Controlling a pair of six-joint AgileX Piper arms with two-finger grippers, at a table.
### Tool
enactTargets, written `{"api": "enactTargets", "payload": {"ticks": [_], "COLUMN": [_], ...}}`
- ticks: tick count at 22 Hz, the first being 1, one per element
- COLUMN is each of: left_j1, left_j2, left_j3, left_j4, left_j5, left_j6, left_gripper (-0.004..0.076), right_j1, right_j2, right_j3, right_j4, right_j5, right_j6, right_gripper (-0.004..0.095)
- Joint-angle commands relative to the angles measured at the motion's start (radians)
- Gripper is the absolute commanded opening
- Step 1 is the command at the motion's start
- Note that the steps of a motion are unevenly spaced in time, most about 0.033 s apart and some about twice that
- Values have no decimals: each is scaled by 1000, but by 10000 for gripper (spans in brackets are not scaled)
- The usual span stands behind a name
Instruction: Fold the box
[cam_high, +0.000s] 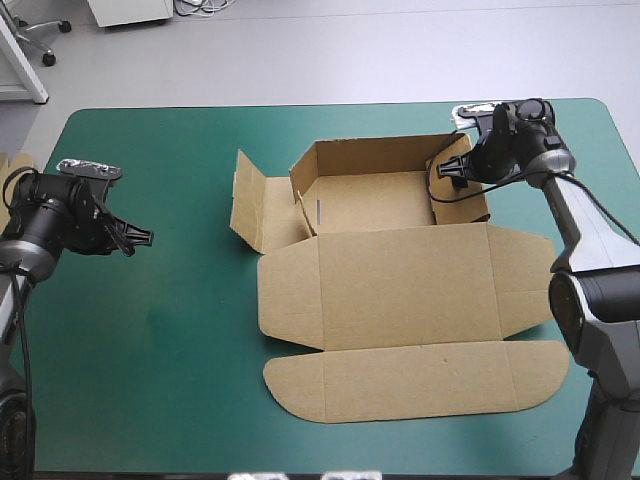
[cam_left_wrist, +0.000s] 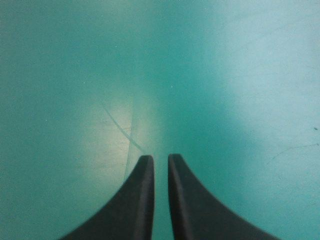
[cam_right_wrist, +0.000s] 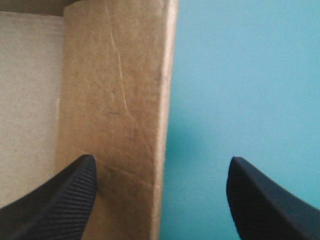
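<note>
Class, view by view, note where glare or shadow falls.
Left wrist view: a pale glare patch on the teal-green cover ahead of the left gripper. High view: the box is evenly lit, with soft shadow inside its raised walls. Right wrist view: no glare on the wall the right gripper straddles.

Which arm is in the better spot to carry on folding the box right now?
Right, probably. The right gripper is open, straddling the box's raised right wall, one finger on each side. The left gripper is shut over bare teal-green cover, well apart from the box.
</note>
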Motion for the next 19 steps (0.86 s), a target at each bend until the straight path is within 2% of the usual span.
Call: {"api": "enactTargets", "payload": {"ticks": [1,4,5,9,11,14,19], "left_j1": [-2,-2,-2,-2,-2,-2,0], "left_j2": [-35,-35,-35,-35,-35,-35,-35], "left_j3": [-30,-30,-30,-30,-30,-30,-30], "left_j4": [5,5,2,-2,-7,-15,-30], "left_j5": [-26,-26,-26,-26,-28,-63,-115], "left_j6": [-2,-2,-2,-1,10,16,19], "left_gripper": [72,72,72,72,72,72,72], "right_j1": [-9,-9,-9,-9,-9,-9,-20], "right_j2": [-36,-23,-17,2,2,2,-71], "right_j3": [-35,-35,-35,-33,-33,-33,-33], "right_j4": [19,26,26,26,26,12,64], "right_j5": [-11,-29,-34,-34,-43,-36,-80], "right_j6": [-28,-57,-75,-76,-76,-52,-49], "right_gripper": [576,457,374,171,115,-31,-33]}}
